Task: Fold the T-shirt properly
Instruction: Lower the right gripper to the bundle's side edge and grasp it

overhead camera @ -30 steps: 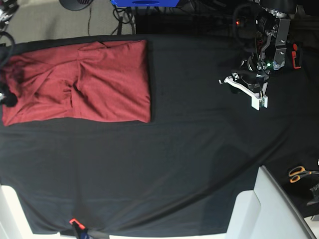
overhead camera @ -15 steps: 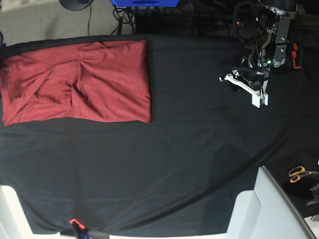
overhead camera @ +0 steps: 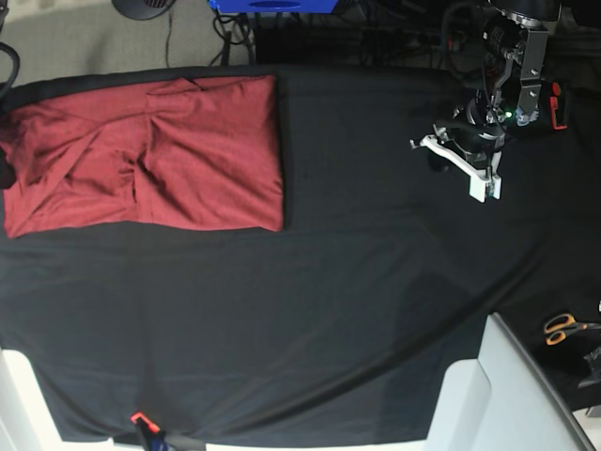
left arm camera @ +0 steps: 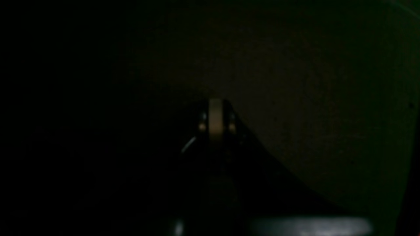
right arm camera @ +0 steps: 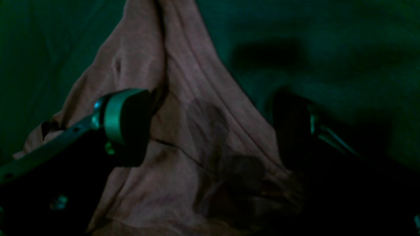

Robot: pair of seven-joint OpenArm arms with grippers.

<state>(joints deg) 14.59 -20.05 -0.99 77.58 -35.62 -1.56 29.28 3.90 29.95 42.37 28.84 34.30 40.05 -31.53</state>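
The T-shirt (overhead camera: 150, 155) lies folded into a brick-red rectangle at the table's far left, with creases across its middle. In the right wrist view my right gripper (right arm camera: 210, 131) hangs just above the T-shirt (right arm camera: 197, 98). It is wide open, one finger (right arm camera: 126, 124) on each side of a ridge of cloth, and grips nothing. In the base view only a dark bit of that arm (overhead camera: 5, 174) shows at the shirt's left edge. My left gripper (overhead camera: 484, 186) hovers over bare black cloth at the far right, shut and empty. Its fingertips (left arm camera: 215, 119) are pressed together in the dark left wrist view.
A black tablecloth (overhead camera: 329, 301) covers the table. Orange-handled scissors (overhead camera: 563, 327) lie at the right edge beside a white panel (overhead camera: 507, 395). An orange clamp (overhead camera: 141, 420) grips the front edge. A blue box (overhead camera: 272, 5) and cables sit behind the table.
The right arm pulled off the shirt's left end toward the frame edge; only a sliver shows now. The left gripper has shifted slightly up and left. The shirt has not moved.
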